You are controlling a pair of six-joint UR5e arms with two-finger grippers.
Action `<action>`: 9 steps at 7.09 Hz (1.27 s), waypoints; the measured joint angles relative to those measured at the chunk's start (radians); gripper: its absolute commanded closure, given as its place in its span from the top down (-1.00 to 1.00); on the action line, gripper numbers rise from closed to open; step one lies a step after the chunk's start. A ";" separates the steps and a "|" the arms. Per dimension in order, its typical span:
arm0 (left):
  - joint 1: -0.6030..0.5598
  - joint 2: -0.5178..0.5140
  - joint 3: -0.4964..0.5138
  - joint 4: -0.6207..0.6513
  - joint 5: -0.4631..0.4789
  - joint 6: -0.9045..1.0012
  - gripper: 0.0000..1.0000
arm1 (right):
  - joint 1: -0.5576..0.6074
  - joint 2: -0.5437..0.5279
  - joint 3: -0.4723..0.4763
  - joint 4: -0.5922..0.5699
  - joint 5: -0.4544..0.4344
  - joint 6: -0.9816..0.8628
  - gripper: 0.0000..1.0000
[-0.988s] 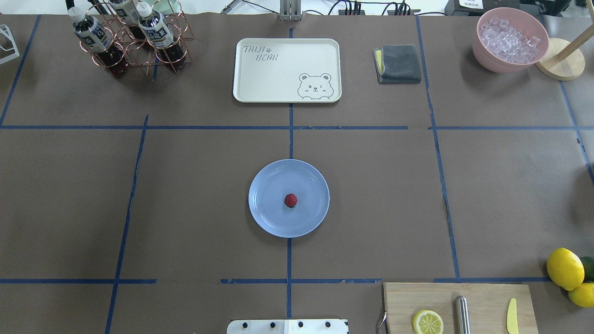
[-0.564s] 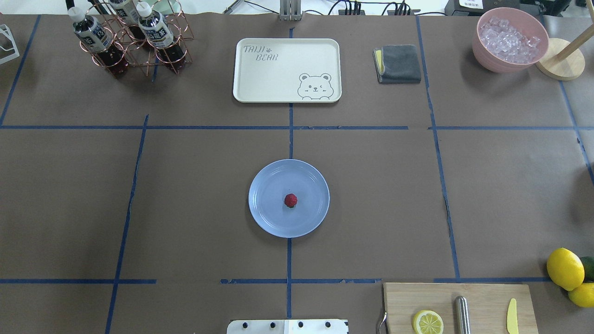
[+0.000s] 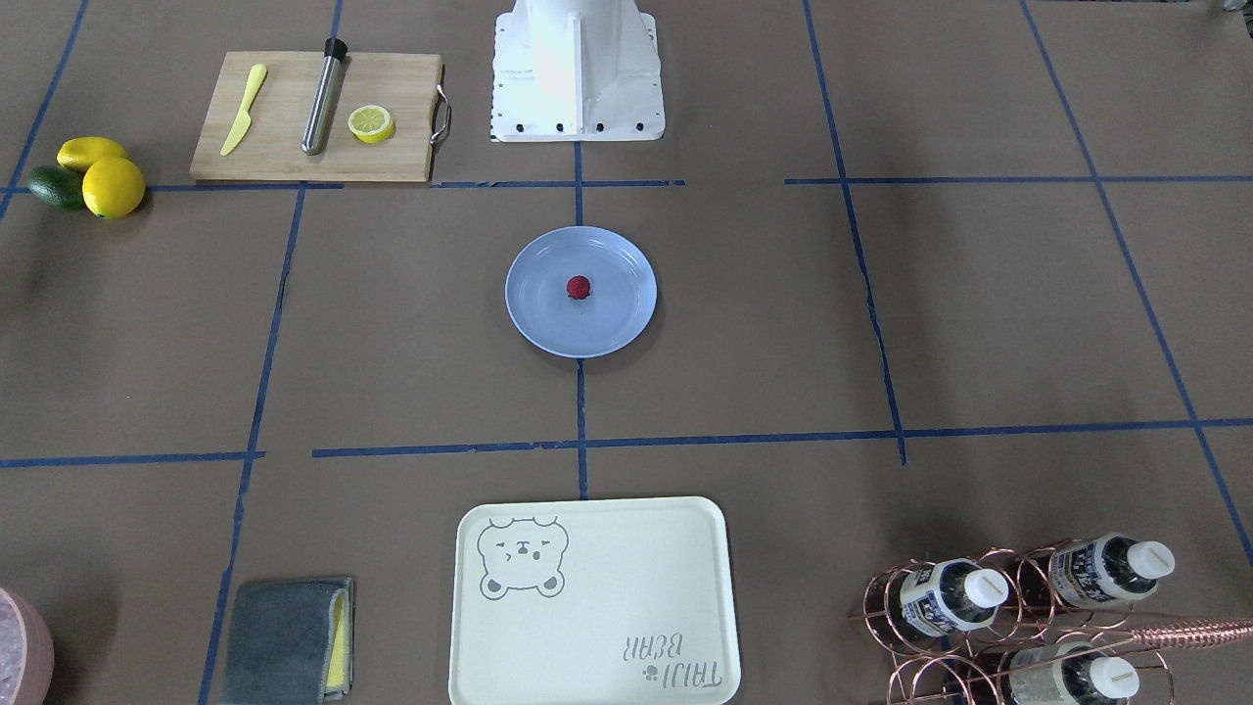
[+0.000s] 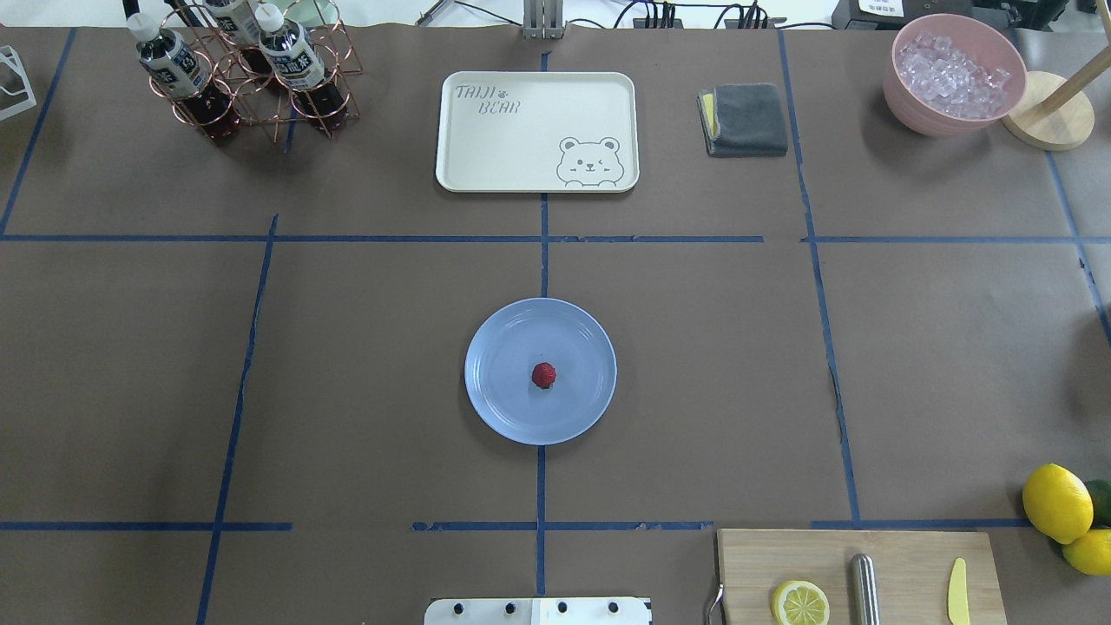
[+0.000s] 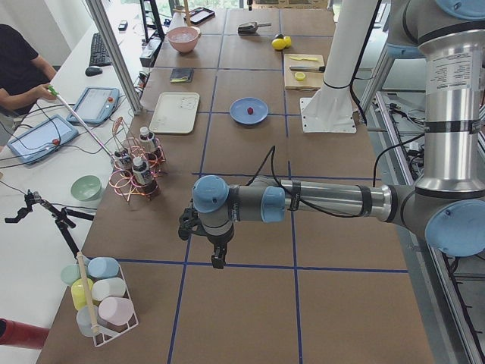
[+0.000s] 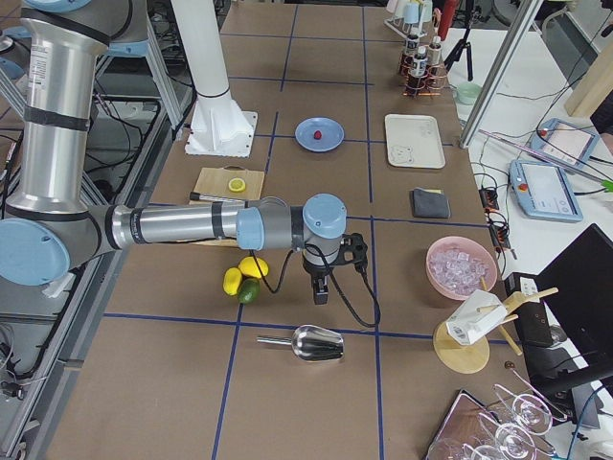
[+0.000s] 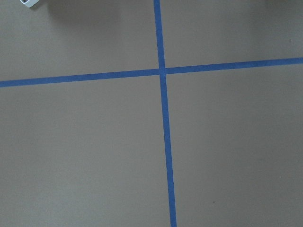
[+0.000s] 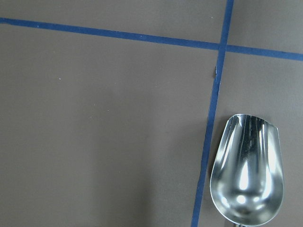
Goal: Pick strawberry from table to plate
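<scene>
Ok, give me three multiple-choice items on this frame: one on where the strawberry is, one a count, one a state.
1. Where is the strawberry?
A) on the tray
B) on the plate
C) in the bowl

2. How many bottles sit in the rack?
A) two
B) five
C) three

3. The lemon on the board is:
A) cut in half
B) whole
C) peeled

Answers:
1 B, it lies at the plate's middle.
2 C, three white caps show in the rack.
3 A, its flat cut face points up.
</scene>
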 measured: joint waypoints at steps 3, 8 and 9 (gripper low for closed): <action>-0.001 0.006 -0.010 -0.026 -0.002 0.013 1.00 | 0.000 0.002 -0.003 0.001 -0.001 0.028 1.00; -0.002 0.048 -0.010 -0.125 -0.002 0.013 1.00 | -0.001 0.006 -0.007 0.001 -0.001 0.027 1.00; -0.002 0.050 -0.011 -0.128 -0.003 0.012 1.00 | -0.001 0.005 -0.007 0.001 0.000 0.026 1.00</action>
